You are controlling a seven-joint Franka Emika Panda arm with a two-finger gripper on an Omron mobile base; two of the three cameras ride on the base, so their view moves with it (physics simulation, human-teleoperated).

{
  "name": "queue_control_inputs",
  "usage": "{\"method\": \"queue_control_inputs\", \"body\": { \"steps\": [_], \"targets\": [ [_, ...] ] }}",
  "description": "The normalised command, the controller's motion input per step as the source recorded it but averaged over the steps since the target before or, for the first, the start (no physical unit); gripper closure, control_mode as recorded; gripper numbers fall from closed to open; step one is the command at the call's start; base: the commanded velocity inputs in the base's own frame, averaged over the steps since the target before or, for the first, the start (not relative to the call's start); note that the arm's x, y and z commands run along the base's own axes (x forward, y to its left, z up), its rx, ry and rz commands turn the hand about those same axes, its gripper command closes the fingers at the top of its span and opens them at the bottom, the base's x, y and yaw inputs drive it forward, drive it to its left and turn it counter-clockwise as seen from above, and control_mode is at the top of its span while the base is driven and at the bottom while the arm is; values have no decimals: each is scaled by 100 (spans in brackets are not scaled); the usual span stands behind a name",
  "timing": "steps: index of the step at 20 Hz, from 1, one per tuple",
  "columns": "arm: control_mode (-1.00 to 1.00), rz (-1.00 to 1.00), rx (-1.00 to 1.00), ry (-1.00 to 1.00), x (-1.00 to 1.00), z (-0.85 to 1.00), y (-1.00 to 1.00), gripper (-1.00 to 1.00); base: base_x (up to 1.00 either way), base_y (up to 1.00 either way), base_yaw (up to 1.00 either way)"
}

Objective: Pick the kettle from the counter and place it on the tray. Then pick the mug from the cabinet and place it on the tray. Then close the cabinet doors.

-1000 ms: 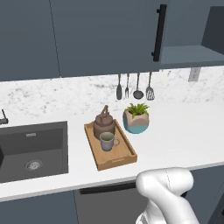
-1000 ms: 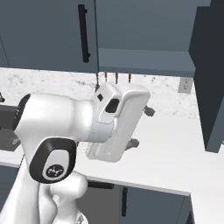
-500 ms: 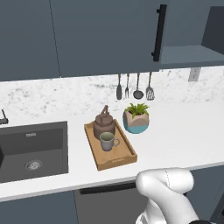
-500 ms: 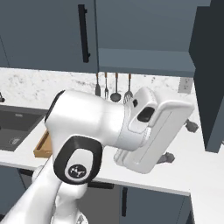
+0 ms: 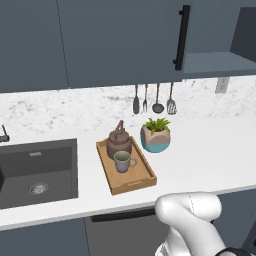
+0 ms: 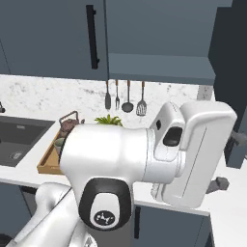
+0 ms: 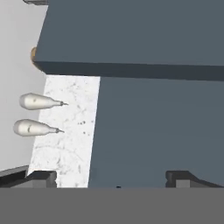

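The kettle (image 5: pixel 119 142) and mug (image 5: pixel 122 161) sit on the tray (image 5: pixel 141 179). The cabinet doors (image 5: pixel 120 42) need shutting. The gripper (image 7: pixel 109 177) is open, empty.

tray (image 5: pixel 126 170): light-brown wood, matt
kettle (image 5: pixel 119 142): dark brown, dull sheen
mug (image 5: pixel 122 161): grey-green, smooth, pale rim
counter (image 5: pixel 210 155): plain white
cabinet doors (image 5: pixel 120 42): flat matt blue-grey, black bar handle at 3 o'clock
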Motion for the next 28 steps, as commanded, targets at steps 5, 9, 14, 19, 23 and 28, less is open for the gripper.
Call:
{"method": "queue_control_inputs", "body": {
  "steps": [5, 9, 14, 19, 23, 28],
  "targets": [
    [-100, 0, -16, 4, -13, 27, -36, -100, 0, 0, 0],
    [-100, 0, -10, 5, -1, 28, -30, -100, 0, 0, 0],
    [-100, 0, -4, 6, 1, 17, -34, -100, 0, 0, 0],
    [-100, 0, 0, 2, 23, 15, -28, -100, 0, 0, 0],
    [-100, 0, 0, 0, 35, 14, -23, -100, 0, 0, 0],
    [-100, 1, 0, 4, 49, 11, -24, -100, 0, 0, 0]
  ]
}}
